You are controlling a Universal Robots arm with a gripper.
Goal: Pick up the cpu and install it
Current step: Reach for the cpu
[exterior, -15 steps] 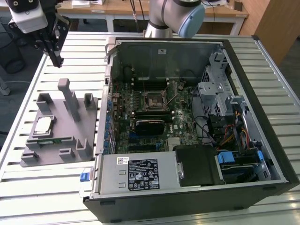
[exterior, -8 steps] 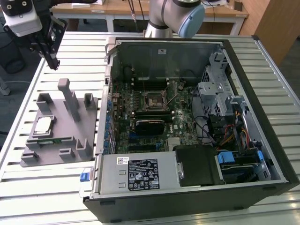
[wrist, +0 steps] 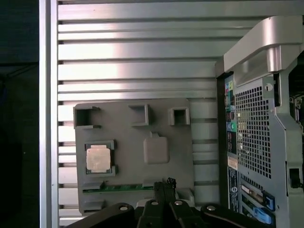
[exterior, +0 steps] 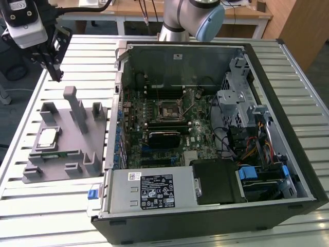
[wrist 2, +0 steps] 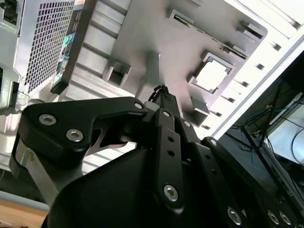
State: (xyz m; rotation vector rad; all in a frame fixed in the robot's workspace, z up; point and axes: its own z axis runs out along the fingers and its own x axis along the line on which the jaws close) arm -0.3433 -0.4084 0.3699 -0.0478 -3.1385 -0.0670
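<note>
Barely begun: the cpu point(exterior: 48, 137) lies in its gray holder point(exterior: 77, 150) at the exterior view's left. The end effector point(exterior: 56, 74) hovers nearby, fingers closed and empty.

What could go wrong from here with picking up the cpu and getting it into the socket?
The hand hangs over the gray fixture, to one side of the cpu; the tall posts could catch it going down. The memory stick lies close beside the cpu, so a misaimed grasp might nudge it. The socket sits inside the computer case, whose walls could be clipped.
</note>
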